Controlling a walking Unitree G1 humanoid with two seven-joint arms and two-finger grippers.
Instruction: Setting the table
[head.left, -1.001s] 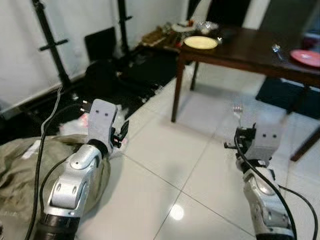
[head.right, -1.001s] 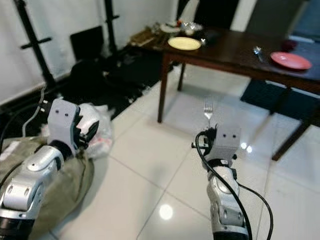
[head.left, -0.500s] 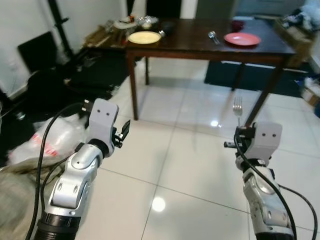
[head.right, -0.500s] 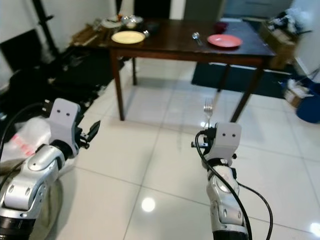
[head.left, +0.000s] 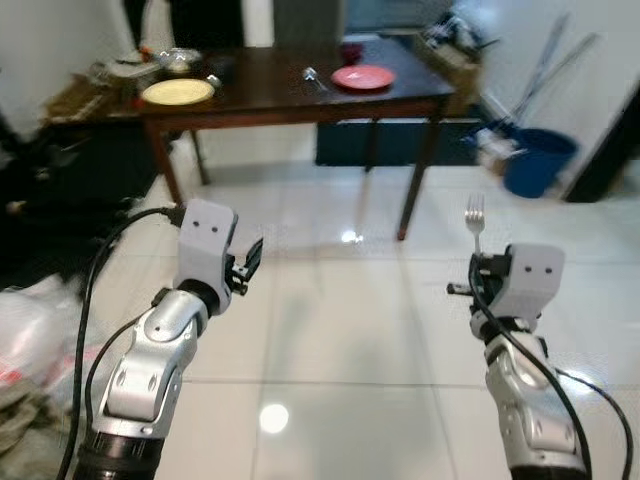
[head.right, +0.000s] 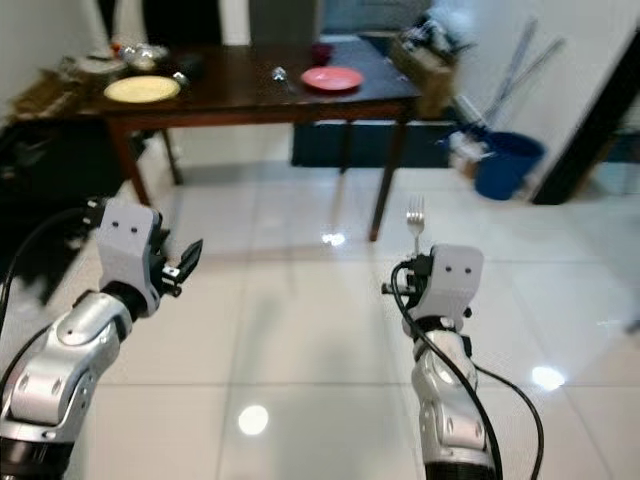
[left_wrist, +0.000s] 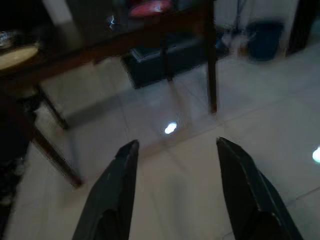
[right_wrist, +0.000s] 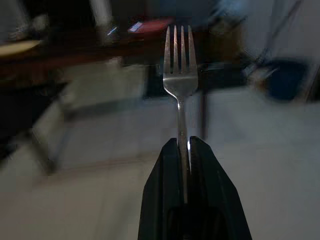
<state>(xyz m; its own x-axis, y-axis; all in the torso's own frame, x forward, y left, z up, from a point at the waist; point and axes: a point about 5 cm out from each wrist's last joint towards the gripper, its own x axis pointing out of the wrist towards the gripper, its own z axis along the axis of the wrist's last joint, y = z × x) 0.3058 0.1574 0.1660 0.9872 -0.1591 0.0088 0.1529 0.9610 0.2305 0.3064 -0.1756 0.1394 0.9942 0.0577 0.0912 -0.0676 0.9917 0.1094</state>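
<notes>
From the head views, you see the table (head.left: 300, 95) well ahead across bare floor (head.left: 330, 320), with a yellow plate (head.left: 177, 92) at its left end, a red plate (head.left: 362, 76) nearer the right, and a spoon (head.left: 312, 76) just left of the red plate. Your right gripper (head.left: 478, 262) holds the fork (head.left: 474, 215) about level, tines forward; your left gripper (head.left: 250, 258) is raised beside it with nothing in it.

In the left wrist view, the two fingers (left_wrist: 117, 185) stand spread apart over the floor, gripping nothing.

In the right wrist view, the jaws are closed on the fork's handle, tines toward the table.

You are in the carrying step. Next you need to walk up to the table and lay the fork beside a plate, probably the red one.
</notes>
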